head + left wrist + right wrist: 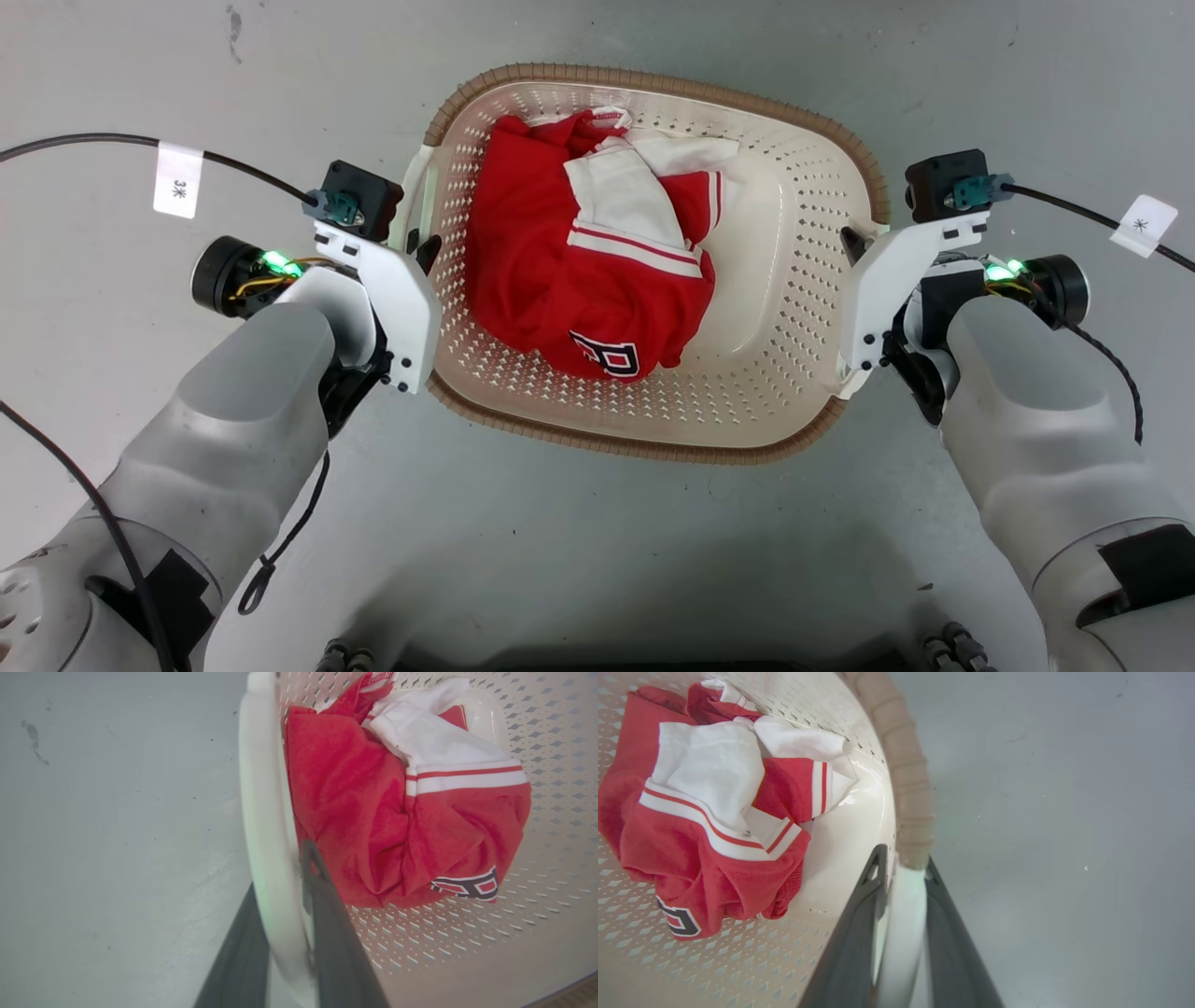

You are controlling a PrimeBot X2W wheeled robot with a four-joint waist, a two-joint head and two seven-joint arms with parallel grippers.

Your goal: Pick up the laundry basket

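The laundry basket [803, 280], cream perforated plastic with a brown woven-look rim [653, 82], lies on the grey floor in the middle of the head view. A red and white garment [597, 271] is bunched inside it. My left gripper [422, 250] is shut on the basket's white left handle [264, 812], one dark finger on each side of it. My right gripper [854, 245] is shut the same way on the white right handle [901, 924], just below the end of the brown rim [910, 793]. Whether the basket is off the floor cannot be told.
Bare grey floor [597, 541] surrounds the basket on all sides. Black cables with white tags [177, 182] trail from both wrists. Part of my dark base [635, 658] shows at the bottom edge of the head view.
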